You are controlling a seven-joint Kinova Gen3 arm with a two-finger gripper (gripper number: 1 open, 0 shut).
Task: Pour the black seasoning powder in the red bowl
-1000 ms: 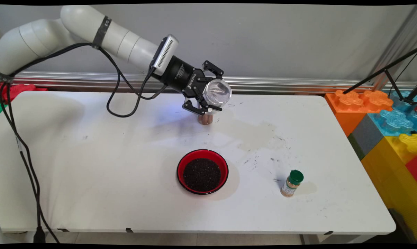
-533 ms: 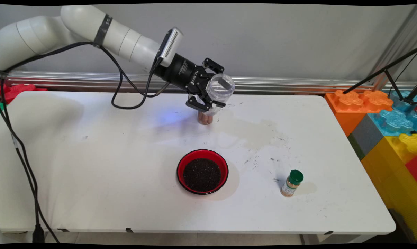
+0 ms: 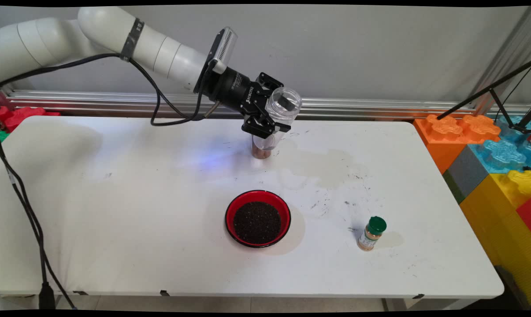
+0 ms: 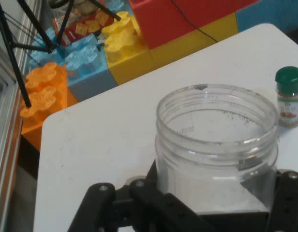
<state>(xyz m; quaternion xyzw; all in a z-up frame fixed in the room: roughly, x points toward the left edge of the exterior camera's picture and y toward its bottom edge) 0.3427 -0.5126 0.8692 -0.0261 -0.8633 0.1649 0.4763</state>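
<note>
While raised above the white table (image 3: 115, 211), gripper (image 3: 272, 121) closed around clear empty jar (image 4: 216, 145), tilted, mouth open. Directly beneath: small brown-filled jar (image 3: 261, 152). Well below: red bowl (image 3: 258, 219) of dark grains; farther right, green-capped spice bottle (image 3: 372, 233).

White table (image 3: 115, 211) with red bowl (image 3: 258, 218), green-capped spice bottle (image 3: 372, 233), brown-filled jar (image 3: 261, 152).

The jar (image 4: 216, 145) in the matt black gripper (image 3: 272, 119) looks like clear, smooth plastic, empty but for a few dark specks on its wall. The bowl (image 3: 258, 219) is glossy red with a coarse, dark, grainy filling. The white table (image 3: 115, 211) is smooth and matt, marked with stains and dark specks, and the toy bricks (image 3: 494, 149) at the right look like glossy moulded plastic.
</note>
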